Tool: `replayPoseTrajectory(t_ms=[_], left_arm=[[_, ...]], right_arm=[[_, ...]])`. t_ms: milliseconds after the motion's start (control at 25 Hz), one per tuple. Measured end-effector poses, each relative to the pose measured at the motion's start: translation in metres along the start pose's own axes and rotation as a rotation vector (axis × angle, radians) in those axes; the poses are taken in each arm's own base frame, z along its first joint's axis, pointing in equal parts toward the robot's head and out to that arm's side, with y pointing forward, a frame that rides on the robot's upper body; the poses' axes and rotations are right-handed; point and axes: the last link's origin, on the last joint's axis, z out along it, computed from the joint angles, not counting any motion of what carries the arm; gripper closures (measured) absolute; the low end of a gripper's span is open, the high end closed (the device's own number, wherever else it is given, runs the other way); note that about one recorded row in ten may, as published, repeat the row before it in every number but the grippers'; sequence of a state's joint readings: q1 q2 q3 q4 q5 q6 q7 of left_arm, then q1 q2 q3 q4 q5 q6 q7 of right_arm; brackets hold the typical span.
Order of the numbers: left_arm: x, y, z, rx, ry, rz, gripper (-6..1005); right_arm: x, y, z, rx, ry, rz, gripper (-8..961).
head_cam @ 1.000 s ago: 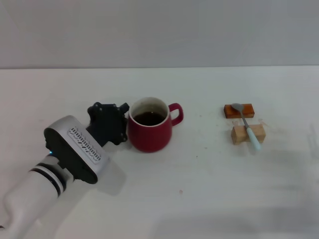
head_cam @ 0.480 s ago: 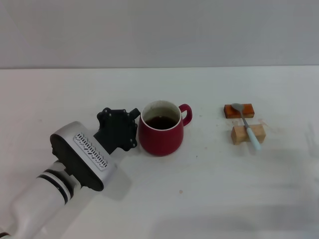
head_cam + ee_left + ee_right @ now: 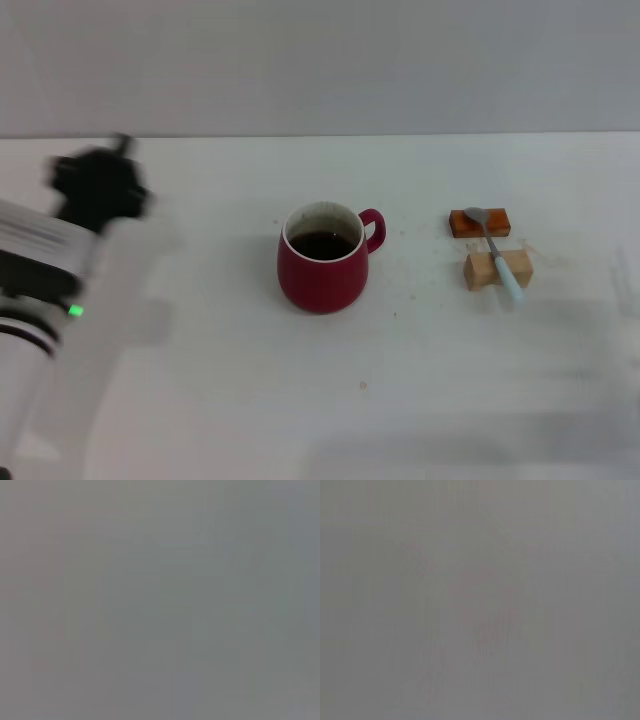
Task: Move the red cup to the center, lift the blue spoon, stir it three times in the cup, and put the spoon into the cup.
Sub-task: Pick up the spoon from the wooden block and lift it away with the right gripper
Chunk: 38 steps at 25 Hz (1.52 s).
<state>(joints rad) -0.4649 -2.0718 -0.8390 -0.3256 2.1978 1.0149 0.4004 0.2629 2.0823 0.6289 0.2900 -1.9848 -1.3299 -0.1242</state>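
Note:
The red cup (image 3: 322,258) stands upright on the white tabletop near the middle of the head view, handle pointing right, dark liquid inside. The blue spoon (image 3: 497,254) lies across an orange block (image 3: 479,222) and a tan wooden block (image 3: 497,269) to the right of the cup, its grey bowl on the orange block. My left gripper (image 3: 97,185) is blurred at the far left, well away from the cup and touching nothing. My right gripper is out of view. Both wrist views show only plain grey.
The white table (image 3: 400,400) stretches wide in front of the cup and between cup and blocks. My left arm's pale body (image 3: 40,290) fills the left edge. A grey wall stands behind the table's far edge.
My left gripper pushed the cup a little to the right, then let go of contact and swung fast back to the far left. The cup stays where it was left. The spoon has not moved.

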Motion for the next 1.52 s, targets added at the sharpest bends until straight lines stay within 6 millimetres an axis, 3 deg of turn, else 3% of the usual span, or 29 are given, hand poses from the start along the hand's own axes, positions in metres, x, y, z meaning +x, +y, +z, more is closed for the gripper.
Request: replayPoseTrajectory(t_ms=[120,200,240,320,400,560,840,1040,1240,1520], left_arm=[[-0.007,-0.033,-0.003,0.158,-0.019,-0.129,984],[-0.007,-0.033,-0.003,0.158,-0.019,-0.129,983],[-0.018,-0.054,-0.010,0.248,-0.045,-0.217,982],[-0.018,-0.054,-0.010,0.248,-0.045,-0.217,981],[-0.033,-0.069,-0.020,0.294,-0.085,-0.272,966],[-0.037,-0.070,-0.021,0.287,-0.099,-0.292,910],[-0.038,-0.069,-0.020,0.286,-0.104,-0.332,721],[-0.035,-0.067,-0.015,0.277,-0.103,-0.324,486],[-0.032,-0.066,-0.006,0.260,-0.108,-0.313,312],[-0.028,-0.066,0.000,0.250,-0.106,-0.246,192]], right_arm=[[0.001,0.000,-0.001,0.002,0.002,0.000,390],[0.001,-0.001,-0.002,0.004,0.004,0.001,390],[0.001,-0.001,-0.002,0.004,0.005,0.001,390],[0.001,0.000,-0.002,0.004,0.006,0.002,390],[0.002,0.000,-0.002,0.004,0.008,0.003,390],[0.003,0.003,-0.002,-0.005,0.018,0.010,390],[0.003,0.015,-0.009,-0.001,0.036,0.074,391],[-0.003,0.041,-0.031,-0.001,0.042,0.132,391],[-0.012,0.069,-0.051,0.000,0.070,0.130,391],[-0.007,0.090,-0.064,-0.038,0.137,0.179,391]])
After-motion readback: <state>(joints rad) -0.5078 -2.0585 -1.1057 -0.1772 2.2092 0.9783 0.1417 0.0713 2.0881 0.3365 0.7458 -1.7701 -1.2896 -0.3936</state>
